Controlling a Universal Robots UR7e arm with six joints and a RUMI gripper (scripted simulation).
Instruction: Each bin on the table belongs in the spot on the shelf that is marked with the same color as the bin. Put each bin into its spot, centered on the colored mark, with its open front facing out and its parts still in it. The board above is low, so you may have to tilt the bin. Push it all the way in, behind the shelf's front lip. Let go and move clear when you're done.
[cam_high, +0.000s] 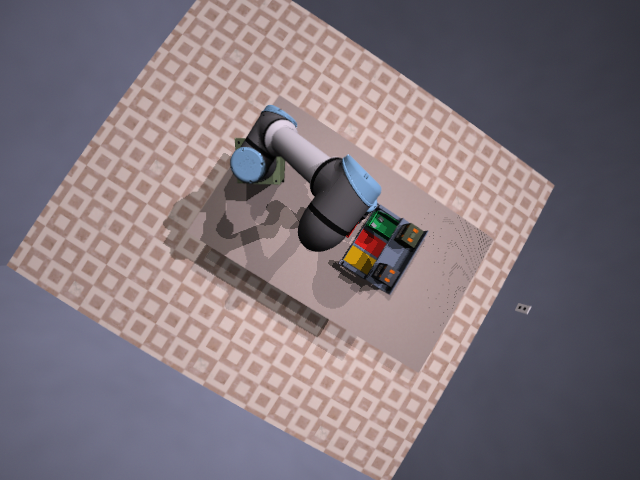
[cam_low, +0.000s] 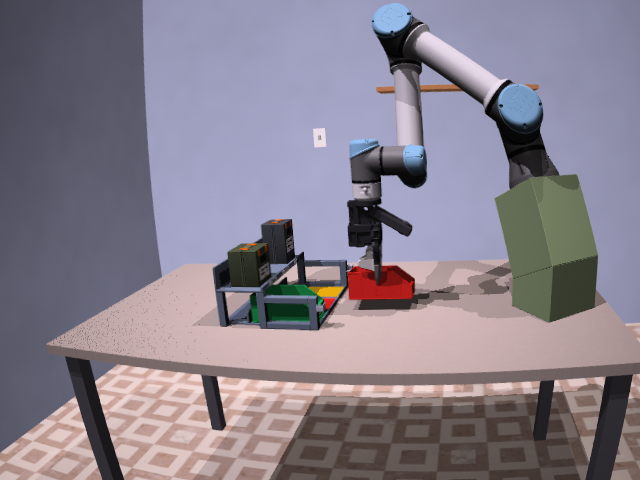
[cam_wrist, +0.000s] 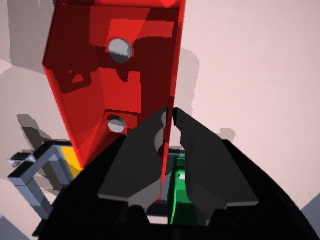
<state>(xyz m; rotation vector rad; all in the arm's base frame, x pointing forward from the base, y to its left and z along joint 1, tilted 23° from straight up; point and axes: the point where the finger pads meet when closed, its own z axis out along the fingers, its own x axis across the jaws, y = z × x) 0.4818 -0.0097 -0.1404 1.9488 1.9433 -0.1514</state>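
A red bin (cam_high: 353, 228) (cam_low: 395, 284) (cam_wrist: 90, 90) hangs a little above the table in front of the shelf, almost level, its sloped open front toward the robot base. Two round grey parts lie in it. My gripper (cam_low: 378, 281) (cam_wrist: 170, 108) is shut on its side wall; the arm hides the gripper in the top view. A green bin (cam_high: 382, 223) (cam_low: 286, 305) (cam_wrist: 181, 202) with a part in it stands in the shelf (cam_low: 289, 326) (cam_wrist: 31, 196). The red mark (cam_high: 370, 243) (cam_low: 329, 303) in the middle and the yellow mark (cam_high: 356, 258) (cam_low: 326, 291) (cam_wrist: 71, 161) are bare. No yellow bin is visible.
The upper board (cam_high: 397, 255) sits low over the rear of the shelf. An olive box (cam_high: 409, 236) (cam_low: 249, 268) and a dark grey box (cam_high: 385, 275) (cam_low: 276, 242) stand on it. Side rails and posts bound the shelf's ends.
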